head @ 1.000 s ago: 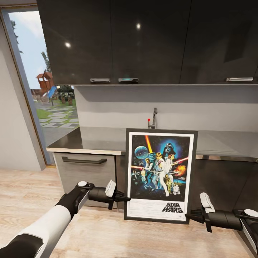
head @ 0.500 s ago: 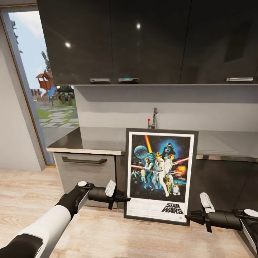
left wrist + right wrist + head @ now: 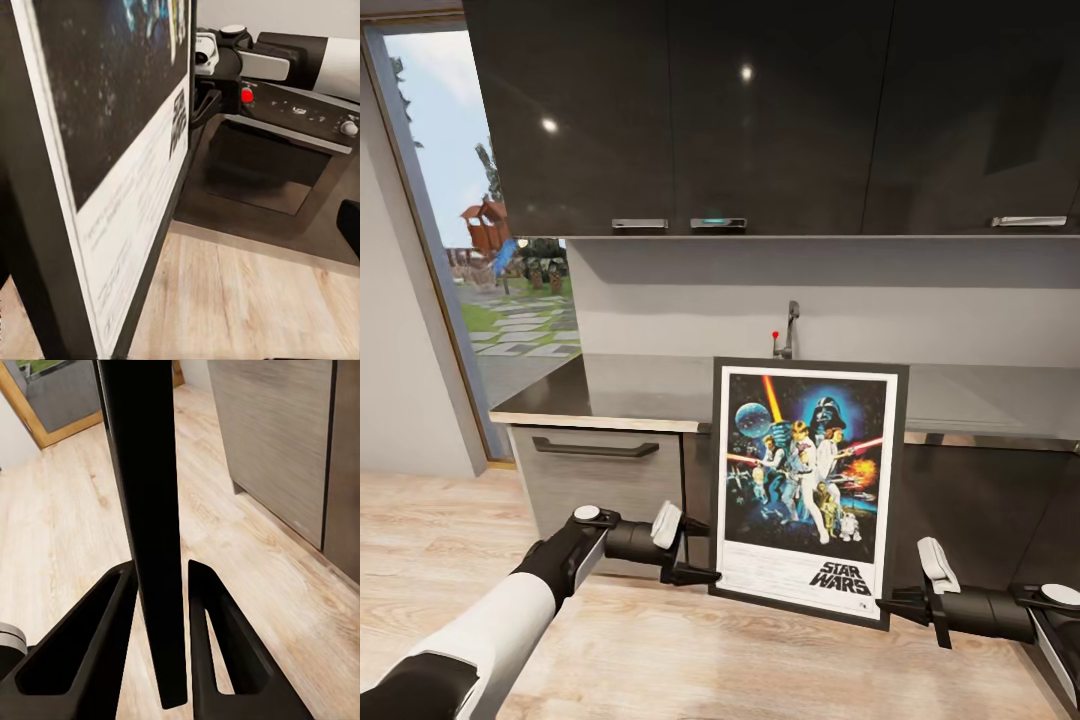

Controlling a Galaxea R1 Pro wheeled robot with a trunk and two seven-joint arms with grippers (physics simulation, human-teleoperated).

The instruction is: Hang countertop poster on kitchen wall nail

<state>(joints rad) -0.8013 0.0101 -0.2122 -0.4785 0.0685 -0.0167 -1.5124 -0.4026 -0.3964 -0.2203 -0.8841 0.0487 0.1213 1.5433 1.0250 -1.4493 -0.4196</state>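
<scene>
Head view shows the poster (image 3: 806,490) upright and off the kitchen countertop (image 3: 630,392), hanging in front of the dark lower cabinets (image 3: 970,520) just below the tap (image 3: 789,330), its lower edge tilted a little so that the right corner sits lower than the left; the right gripper (image 3: 887,604) meets that lower right corner, and in the right wrist view its two fingers (image 3: 217,652) stand narrow on either side of the black frame edge, clamping it; the left gripper (image 3: 702,575) points at the lower left corner, touching or just beside the frame, but whether its fingers are closed on the frame I cannot tell; the left wrist view shows the poster's face at a steep slant and the right arm beyond it; I would judge the thing light, flat and stiff, broad for its weight, so a pinch at one low corner lets it swing and twist; holding both lower corners, or the two side edges, should keep it level; the thin glossy frame looks slippery, so the grip ought to sit fully over the edge; no wall nail is plain on the pale wall (image 3: 760,290) from here.
</scene>
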